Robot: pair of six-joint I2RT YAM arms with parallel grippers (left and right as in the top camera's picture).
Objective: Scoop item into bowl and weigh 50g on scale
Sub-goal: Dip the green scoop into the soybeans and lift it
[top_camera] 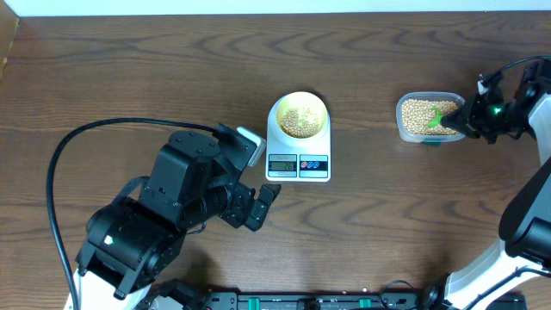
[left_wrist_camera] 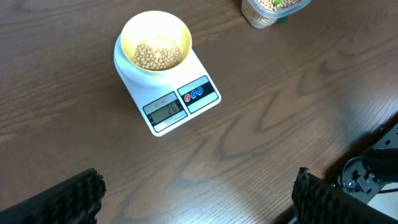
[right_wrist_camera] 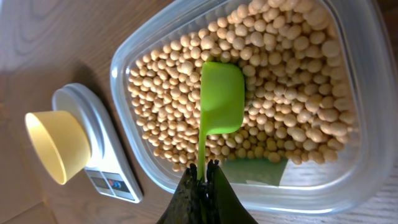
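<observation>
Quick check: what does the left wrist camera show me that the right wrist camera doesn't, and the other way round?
Left wrist only: the soybeans lying inside the yellow bowl, and the LCD of the scale facing the camera. Right wrist only: the right pincer shut on the handle of the green scoop, its cup lying on the beans in the clear container. Both: the bowl on the scale, and the container, clipped at the left wrist view's top edge.

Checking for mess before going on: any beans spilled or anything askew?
Nothing stands out. The beans lie only in the bowl and clear container; the bowl sits squarely on the scale; the right gripper holds the green scoop.
</observation>
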